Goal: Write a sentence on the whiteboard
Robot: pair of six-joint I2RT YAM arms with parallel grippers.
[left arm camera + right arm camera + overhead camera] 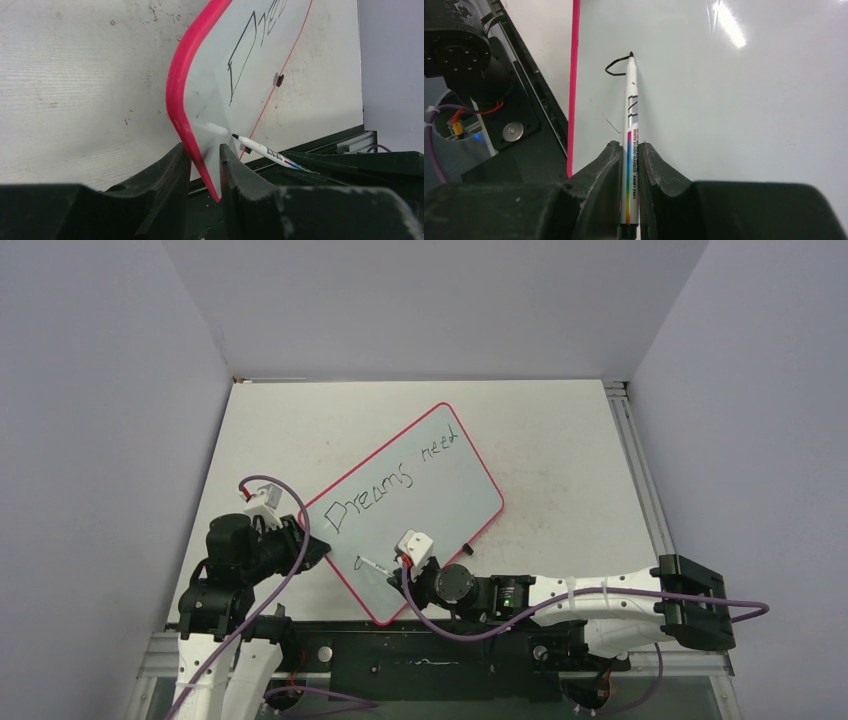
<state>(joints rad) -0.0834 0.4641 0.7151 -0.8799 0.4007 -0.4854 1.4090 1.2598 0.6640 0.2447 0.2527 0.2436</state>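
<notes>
White tabletop (560,440) carries the whiteboard (440,520), its long axis running diagonally from near left to far right; the sentence (385,490), 2 words so far, "Dreams need", follows that slant. Up close, the left wrist view shows the left gripper (205,155) pinching the board's near-left corner. The right wrist view shows the right gripper (630,150) clamping a marker (631,120), tip touching a small black curl (616,67).
</notes>
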